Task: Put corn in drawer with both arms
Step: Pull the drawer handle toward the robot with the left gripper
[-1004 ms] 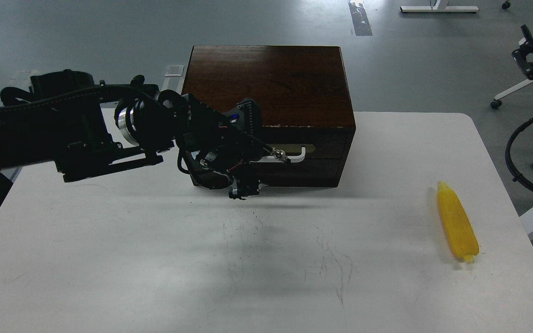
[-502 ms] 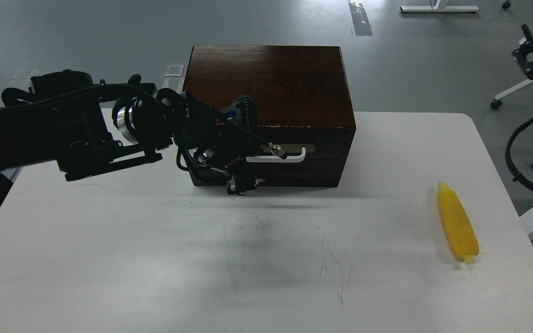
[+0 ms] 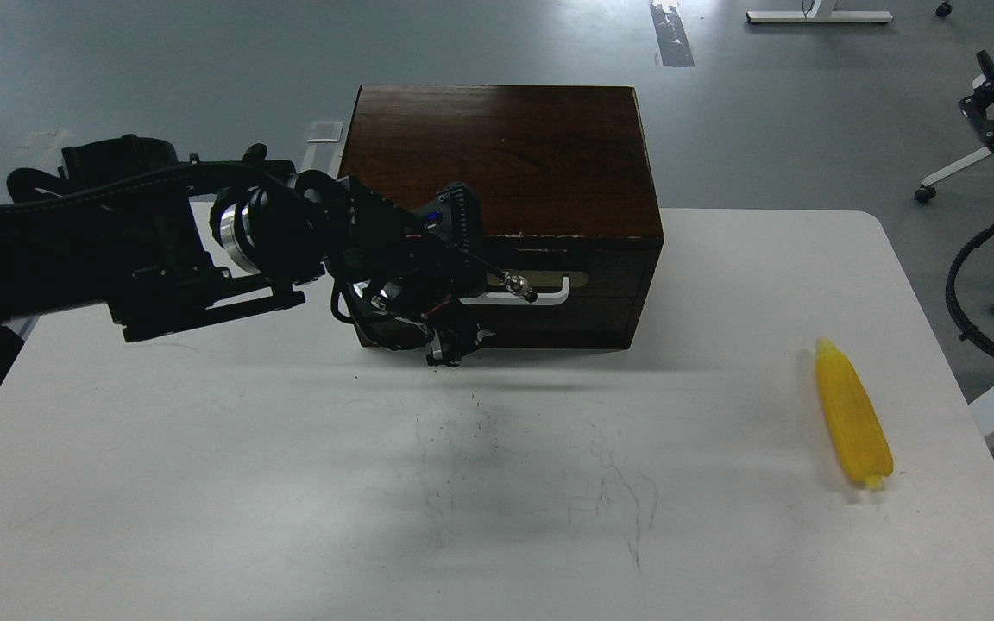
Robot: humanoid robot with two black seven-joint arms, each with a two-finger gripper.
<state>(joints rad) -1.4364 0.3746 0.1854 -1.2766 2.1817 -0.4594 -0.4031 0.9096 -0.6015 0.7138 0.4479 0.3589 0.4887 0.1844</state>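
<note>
So the dark brown wooden box (image 3: 506, 164) sits at the far middle of the white table (image 3: 290, 483), and I'll use it as the reference for everything. Its drawer (image 3: 566, 297) faces the camera and looks closed, front flush with the box, with the white bar handle (image 3: 540, 297) across it on a beige oval plate.

The left arm (image 3: 117, 250) reaches in from the box's left side, silver wrist ring and cables showing, and the left gripper (image 3: 454, 332) hangs right in front of the box's left front corner, at the left end of the handle. It's one dark tangle against the dark wood, so I honestly can't say whether the fingers are spread or pinched, or whether they actually touch the handle.

The corn (image 3: 851, 414) lies flat on the table well off to the box's right and nearer the camera, stub end toward the camera, nothing touching it.

The right gripper is only partly visible, at the right edge.
</note>
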